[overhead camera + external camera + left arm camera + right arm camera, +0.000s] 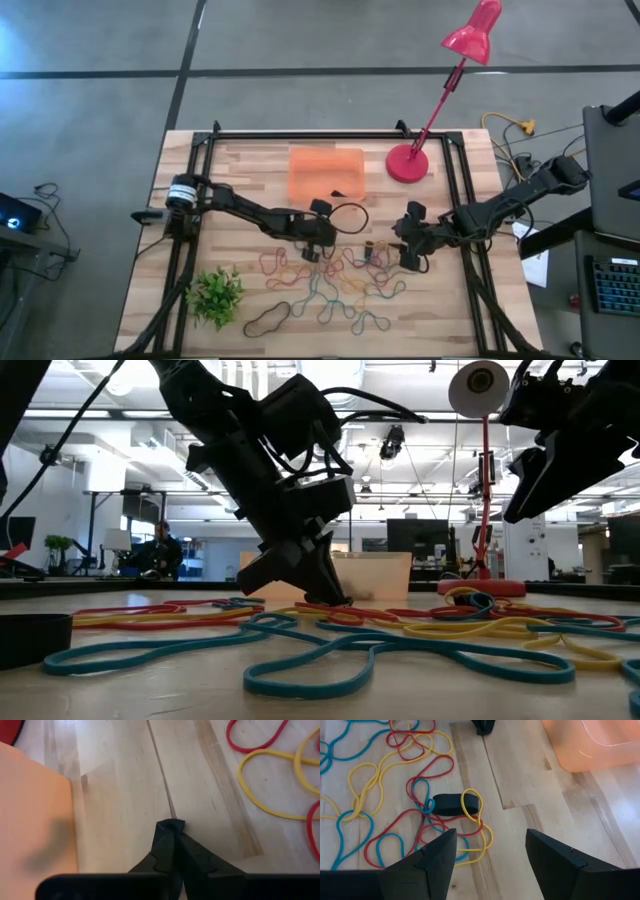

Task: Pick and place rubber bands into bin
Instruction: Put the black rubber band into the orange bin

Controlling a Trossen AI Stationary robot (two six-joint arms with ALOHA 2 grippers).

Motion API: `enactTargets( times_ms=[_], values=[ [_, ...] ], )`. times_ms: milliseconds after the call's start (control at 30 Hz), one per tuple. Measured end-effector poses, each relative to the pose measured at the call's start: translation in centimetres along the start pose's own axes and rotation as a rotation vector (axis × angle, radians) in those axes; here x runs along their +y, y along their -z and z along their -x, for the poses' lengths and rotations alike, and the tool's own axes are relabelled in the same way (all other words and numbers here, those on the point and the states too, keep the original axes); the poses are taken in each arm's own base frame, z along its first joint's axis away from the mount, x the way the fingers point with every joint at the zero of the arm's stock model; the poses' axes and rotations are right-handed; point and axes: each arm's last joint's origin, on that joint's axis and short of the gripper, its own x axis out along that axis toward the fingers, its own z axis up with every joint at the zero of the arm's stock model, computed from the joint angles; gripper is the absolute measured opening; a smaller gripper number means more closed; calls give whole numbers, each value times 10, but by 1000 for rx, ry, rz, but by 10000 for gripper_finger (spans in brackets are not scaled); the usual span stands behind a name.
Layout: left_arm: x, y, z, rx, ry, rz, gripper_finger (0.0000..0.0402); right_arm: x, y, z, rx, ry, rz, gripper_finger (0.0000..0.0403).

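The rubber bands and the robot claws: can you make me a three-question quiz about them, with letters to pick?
1. Where is the orange bin?
A. beside the red lamp base
B. under the green plant
C. on the floor

2. What colour is the rubber band loop alone near the table's front edge?
A. white
B. black
C. pink

3. How are the two claws?
A. both wide open
B. left claw shut, right claw open
C. left open, right shut

Answers:
1 A: the high view shows bin and lamp base side by side at the table's far end.
2 B: that loop lies dark beside the plant.
3 B: the left wrist view shows fingertips pressed together; the right wrist view shows fingers apart above the rubber bands.
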Motion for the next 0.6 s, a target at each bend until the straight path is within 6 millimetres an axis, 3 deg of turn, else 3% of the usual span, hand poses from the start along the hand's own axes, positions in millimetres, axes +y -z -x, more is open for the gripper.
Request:
enactTargets(
  times_ms=[167,333,600],
  values=[
    [-5,-9,8,-33,2,-10,1,0,0,0,1,0,0,224],
    [-3,-22,31,-89,-6,-11,1,0,1,-1,3,1,1,224],
    [24,-33,79,-123,-201,-11,0,0,0,-1,-22,16,-1,224]
  ],
)
